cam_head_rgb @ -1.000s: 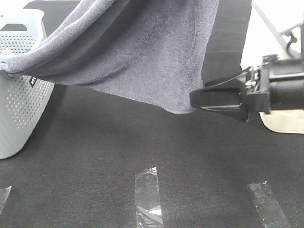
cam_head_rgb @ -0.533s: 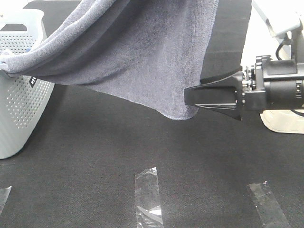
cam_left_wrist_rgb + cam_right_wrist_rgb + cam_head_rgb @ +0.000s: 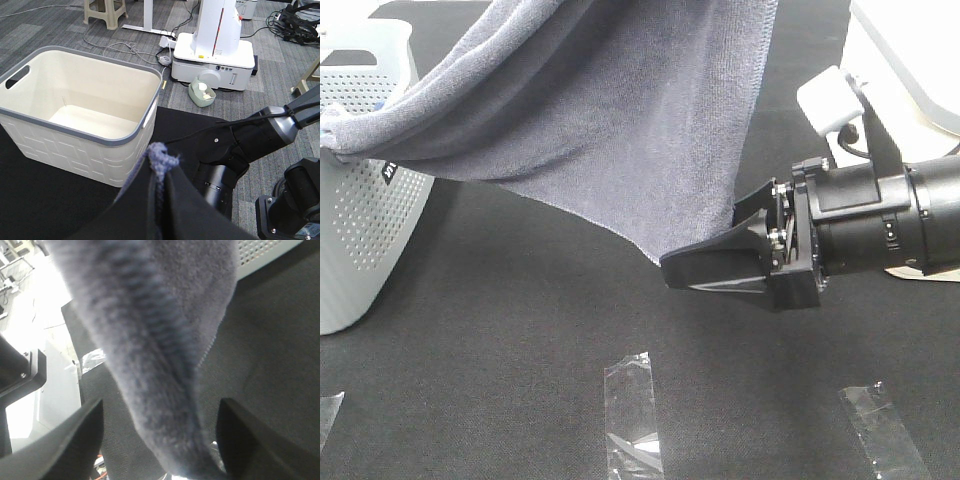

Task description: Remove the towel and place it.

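We are looking at the towel (image 3: 620, 110) hanging in a broad drape over the black tabletop (image 3: 520, 330). In the high view it is running from the rim of the white perforated basket (image 3: 360, 230) at 9 o'clock up past the 12 o'clock edge, with its lowest corner dangling near the centre. The right tool (image 3: 685, 262) is reaching in from 3 o'clock with that corner between its fingers (image 3: 70, 445). Its wrist view is showing them spread, with a gap on either side of the cloth, not pinching it. The left tool (image 3: 159, 170) is pressed together on a tuft of the towel, and a cream basket (image 3: 75, 130) is sitting near it. Tape strips (image 3: 632, 410) are lying on the tabletop toward 6 o'clock.
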You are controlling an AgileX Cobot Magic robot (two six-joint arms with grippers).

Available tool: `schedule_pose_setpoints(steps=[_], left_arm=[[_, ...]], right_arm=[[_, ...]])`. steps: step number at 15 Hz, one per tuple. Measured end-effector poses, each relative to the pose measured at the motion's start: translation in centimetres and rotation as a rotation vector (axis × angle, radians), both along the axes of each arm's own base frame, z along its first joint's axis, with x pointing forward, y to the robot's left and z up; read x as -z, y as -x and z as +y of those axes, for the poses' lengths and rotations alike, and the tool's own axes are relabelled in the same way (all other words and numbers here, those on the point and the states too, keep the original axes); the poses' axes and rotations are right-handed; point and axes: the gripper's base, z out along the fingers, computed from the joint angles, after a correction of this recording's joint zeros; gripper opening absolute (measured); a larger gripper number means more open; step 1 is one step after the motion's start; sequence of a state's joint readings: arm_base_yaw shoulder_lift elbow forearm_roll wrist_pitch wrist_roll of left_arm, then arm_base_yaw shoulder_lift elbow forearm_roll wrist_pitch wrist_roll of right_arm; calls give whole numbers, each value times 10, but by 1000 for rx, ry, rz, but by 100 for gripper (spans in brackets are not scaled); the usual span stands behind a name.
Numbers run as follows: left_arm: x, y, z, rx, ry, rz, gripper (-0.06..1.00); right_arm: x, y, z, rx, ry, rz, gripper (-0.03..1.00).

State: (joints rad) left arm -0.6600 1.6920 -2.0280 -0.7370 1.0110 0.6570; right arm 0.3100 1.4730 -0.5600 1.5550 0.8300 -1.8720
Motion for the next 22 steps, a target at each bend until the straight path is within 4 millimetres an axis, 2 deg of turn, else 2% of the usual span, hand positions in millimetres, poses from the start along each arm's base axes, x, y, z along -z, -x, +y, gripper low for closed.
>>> schedule_pose_setpoints(steps=[2, 6, 13, 19, 20, 21, 22], left_arm=[[0, 0, 0, 0, 0, 0, 0], [0, 0, 0, 0, -1, -1, 0], [1, -1, 1, -11, -20, -16, 0], [3, -6, 3, -50, -48, -44, 0], [4, -13, 6, -138, -76, -57, 0], [4, -13, 6, -138, -76, -57, 0], [6, -22, 11, -249, -98, -53, 0]], right_arm=[[0, 0, 0, 7, 0, 12, 57], [2, 2, -1, 8, 18, 64, 43], [-9, 5, -5, 71, 43, 50, 1], [-14, 7, -9, 170, 53, 165, 0], [-15, 7, -9, 203, 71, 252, 0], [-15, 7, -9, 203, 71, 252, 0], [-23, 1, -10, 222, 132, 319, 0]])
